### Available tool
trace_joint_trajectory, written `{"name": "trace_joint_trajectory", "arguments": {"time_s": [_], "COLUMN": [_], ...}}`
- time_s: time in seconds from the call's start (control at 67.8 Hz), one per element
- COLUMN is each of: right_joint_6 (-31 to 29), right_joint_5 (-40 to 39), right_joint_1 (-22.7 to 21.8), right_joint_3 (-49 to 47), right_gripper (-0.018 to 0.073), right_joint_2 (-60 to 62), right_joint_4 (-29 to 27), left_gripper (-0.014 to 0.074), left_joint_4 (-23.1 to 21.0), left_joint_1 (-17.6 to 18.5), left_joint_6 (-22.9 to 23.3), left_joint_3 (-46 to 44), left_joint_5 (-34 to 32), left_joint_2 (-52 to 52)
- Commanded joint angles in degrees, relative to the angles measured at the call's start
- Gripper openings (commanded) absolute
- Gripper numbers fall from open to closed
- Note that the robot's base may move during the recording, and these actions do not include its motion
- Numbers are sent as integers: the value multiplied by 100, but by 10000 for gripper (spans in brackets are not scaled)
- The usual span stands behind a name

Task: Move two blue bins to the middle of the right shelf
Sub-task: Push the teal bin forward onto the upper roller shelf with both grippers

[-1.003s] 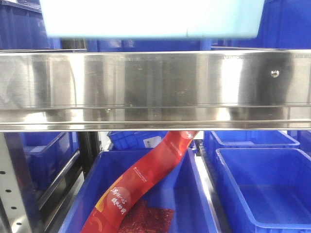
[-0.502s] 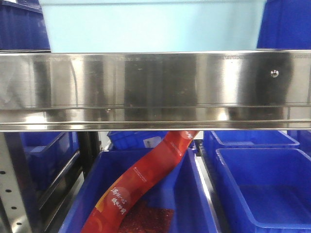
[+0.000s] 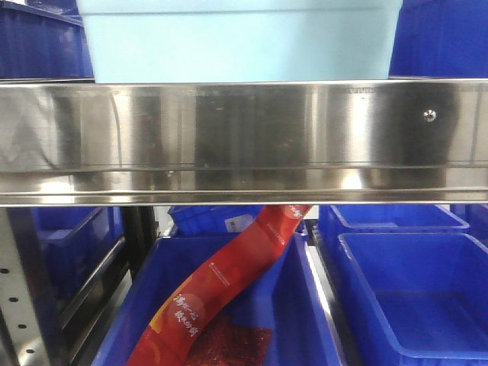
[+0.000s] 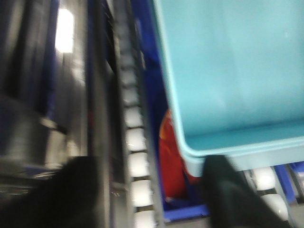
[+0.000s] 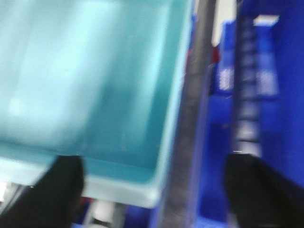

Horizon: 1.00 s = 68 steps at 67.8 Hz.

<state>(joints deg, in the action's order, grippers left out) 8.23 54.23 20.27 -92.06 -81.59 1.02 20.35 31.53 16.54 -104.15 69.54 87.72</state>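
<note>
bin (image 3: 240, 46) farther in than before

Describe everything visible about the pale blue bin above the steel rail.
The pale blue bin is a plain, smooth plastic tub with slightly tapered sides and a rolled rim. It sits upright and level above the steel rail, between dark blue tubs. The wrist views show it empty inside, with white rollers beside it. Blur hides any grip.

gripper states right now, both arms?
Left gripper: open, fingers spread, one at the pale blue bin rim; grip cannot be told.
Right gripper: open, straddling the bin's corner.
</note>
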Motion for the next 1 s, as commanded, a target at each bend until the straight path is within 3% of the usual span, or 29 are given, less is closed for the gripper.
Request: {"name": "trace_joint_trajectory", "arguments": {"time_s": [0.0,0.03,0.074,0.148,0.384,0.605,0.782,0.989], "right_joint_6": [-10,-10,-10,-10,-10,-10,-10,-44], "right_joint_5": [124,145,132,6,-553,-1843,-2820,-3317], "right_joint_1": [10,10,2,-75,-189,-189,-189,-189], "right_joint_3": [-29,24,123,396,2092,4384,5802,6690], "right_gripper": [221,128,-3,-171,-162,-162,-162,-162], "right_joint_2": [328,457,598,851,1780,3256,4450,5936], "right_joint_4": [488,614,720,776,776,776,776,797], "left_gripper": [114,-5,-115,-111,-111,-111,-111,-111], "left_joint_4": [142,155,155,155,15,-289,-320,-320], "left_joint_1": [22,22,22,22,22,22,22,22], "left_joint_6": [-3,-3,-3,-3,18,62,62,62], "left_joint_3": [78,188,382,774,2793,5191,6629,7474], "left_joint_5": [-34,-108,-208,-450,-1560,-3597,-4786,-5283], "left_joint_2": [-399,-582,-765,-1077,-2242,-3926,-5139,-6288]}}
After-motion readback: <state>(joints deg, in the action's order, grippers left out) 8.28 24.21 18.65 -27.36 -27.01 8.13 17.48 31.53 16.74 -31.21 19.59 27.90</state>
